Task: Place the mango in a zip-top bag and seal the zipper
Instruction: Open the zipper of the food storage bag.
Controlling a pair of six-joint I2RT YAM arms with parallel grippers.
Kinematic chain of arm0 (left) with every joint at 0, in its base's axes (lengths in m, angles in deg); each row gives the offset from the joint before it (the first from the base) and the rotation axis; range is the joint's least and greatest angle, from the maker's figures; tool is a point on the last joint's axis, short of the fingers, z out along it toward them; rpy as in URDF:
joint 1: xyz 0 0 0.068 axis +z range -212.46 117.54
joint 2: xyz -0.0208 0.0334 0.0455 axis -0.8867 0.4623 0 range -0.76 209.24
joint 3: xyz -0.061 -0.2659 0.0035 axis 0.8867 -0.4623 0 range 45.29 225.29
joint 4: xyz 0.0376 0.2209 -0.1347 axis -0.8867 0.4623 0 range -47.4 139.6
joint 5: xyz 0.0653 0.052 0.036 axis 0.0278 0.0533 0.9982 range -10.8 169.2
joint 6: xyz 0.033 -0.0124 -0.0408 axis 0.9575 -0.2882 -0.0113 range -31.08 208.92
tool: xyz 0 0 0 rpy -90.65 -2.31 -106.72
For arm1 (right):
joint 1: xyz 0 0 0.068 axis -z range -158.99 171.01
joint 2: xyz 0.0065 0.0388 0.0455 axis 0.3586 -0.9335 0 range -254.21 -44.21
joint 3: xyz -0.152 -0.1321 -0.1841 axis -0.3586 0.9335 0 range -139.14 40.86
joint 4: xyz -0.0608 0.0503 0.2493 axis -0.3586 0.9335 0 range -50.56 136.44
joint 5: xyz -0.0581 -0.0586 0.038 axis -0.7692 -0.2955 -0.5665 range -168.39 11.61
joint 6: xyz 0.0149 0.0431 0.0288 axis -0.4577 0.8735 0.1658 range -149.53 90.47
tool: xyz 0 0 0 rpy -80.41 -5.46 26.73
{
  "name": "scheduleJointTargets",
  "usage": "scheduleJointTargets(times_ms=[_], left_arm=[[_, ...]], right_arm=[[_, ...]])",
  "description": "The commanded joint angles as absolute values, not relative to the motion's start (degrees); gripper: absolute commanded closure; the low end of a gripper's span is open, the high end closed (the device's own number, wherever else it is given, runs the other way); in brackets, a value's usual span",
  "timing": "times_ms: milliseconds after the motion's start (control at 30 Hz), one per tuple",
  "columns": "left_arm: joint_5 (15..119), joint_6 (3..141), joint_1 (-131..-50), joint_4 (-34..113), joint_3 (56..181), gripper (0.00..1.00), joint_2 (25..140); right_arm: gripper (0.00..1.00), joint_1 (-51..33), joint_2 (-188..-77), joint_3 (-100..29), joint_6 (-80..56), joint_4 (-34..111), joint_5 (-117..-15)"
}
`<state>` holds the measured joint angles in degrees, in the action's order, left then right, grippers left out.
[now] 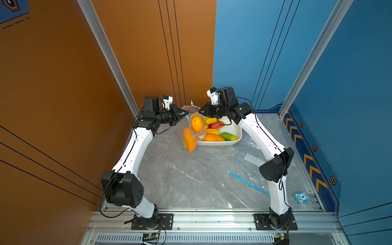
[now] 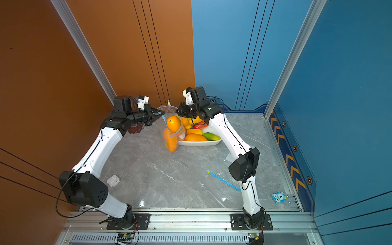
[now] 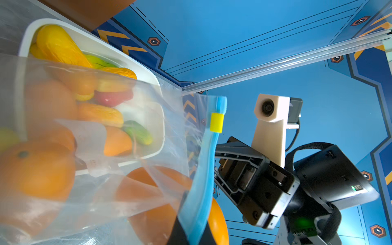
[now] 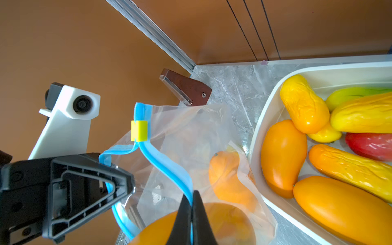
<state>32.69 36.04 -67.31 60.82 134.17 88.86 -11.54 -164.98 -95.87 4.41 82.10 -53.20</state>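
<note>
Our left gripper is clamped shut on one blue zipper strip of the zip-top bag; our right gripper is pinched closed on the other strip, with its jaws pressed together around the blue band. Between them the two grippers hold the bag's mouth raised above the table, beside the white tray. The yellow slider sits at the top corner of the bag; below it the two strips part, one running to each gripper, so the mouth stands open. We see a mango sitting high in the bag at the open mouth, its stem dot facing up; a second mango hangs lower inside the clear film, which droops down against the near corner of the tray. The tray holds more yellow, orange, red and green fruit. A second bag lies flat on the table near the right arm; a blue owl tag rests at the table's right edge; in a top view a white earbud case lies by the left arm.
</note>
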Motion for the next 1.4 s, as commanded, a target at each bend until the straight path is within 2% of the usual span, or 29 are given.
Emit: scheduleJointTargets(times_ms=[0, 200, 300, 400, 500, 633, 700, 800, 867, 933, 1067, 1167, 1267, 1367], left_arm=[[34.8, 37.8, -66.4, 59.8, 133.0, 1.0, 85.4], [37.0, 39.3, -66.5, 59.7, 131.6, 1.0, 81.4], [35.9, 41.0, -67.6, 59.8, 130.6, 1.0, 79.3], [37.2, 42.1, -68.5, 59.8, 130.8, 1.0, 77.5], [35.8, 39.4, -67.3, 59.8, 131.6, 1.0, 77.2], [39.3, 39.7, -66.7, 59.9, 131.1, 1.0, 76.2], [35.2, 36.8, -65.2, 59.8, 130.6, 1.0, 77.9], [37.5, 38.2, -65.1, 59.8, 128.2, 1.0, 76.9], [38.5, 38.0, -64.3, 59.8, 127.5, 1.0, 76.7], [40.1, 38.4, -63.7, 59.8, 126.6, 1.0, 76.3], [38.5, 35.0, -61.0, 59.8, 123.4, 1.0, 73.6], [43.7, 37.8, -59.6, 59.9, 124.7, 1.0, 67.4], [40.6, 35.9, -54.0, 59.9, 126.3, 1.0, 66.6], [39.8, 35.9, -52.7, 60.0, 125.8, 1.0, 66.8]], right_arm=[[1.0, -10.7, -163.7, -99.5, 1.9, 91.7, -55.3], [1.0, -9.3, -161.5, -100.3, 0.7, 93.4, -57.7], [1.0, -9.8, -160.4, -99.2, 0.2, 93.3, -55.1], [1.0, -10.0, -160.4, -100.8, 0.7, 91.7, -58.1], [1.0, -8.9, -161.5, -104.3, 2.6, 91.2, -53.4], [1.0, -8.7, -162.6, -106.0, 5.0, 90.6, -55.3], [1.0, -8.8, -162.4, -107.8, 6.8, 91.0, -50.0], [1.0, -12.8, -157.3, -104.6, 1.3, 90.1, -60.7], [1.0, -11.3, -158.4, -103.5, 2.1, 89.9, -62.1], [1.0, -9.2, -161.5, -103.2, 3.7, 90.7, -57.8], [1.0, -14.2, -162.7, -102.0, 0.0, 89.5, -52.1], [1.0, -16.4, -165.4, -102.1, 5.4, 80.3, -41.0], [1.0, -17.3, -166.5, -104.0, 8.5, 74.6, -38.8], [1.0, -18.1, -166.6, -103.8, 12.9, 66.8, -36.5]])
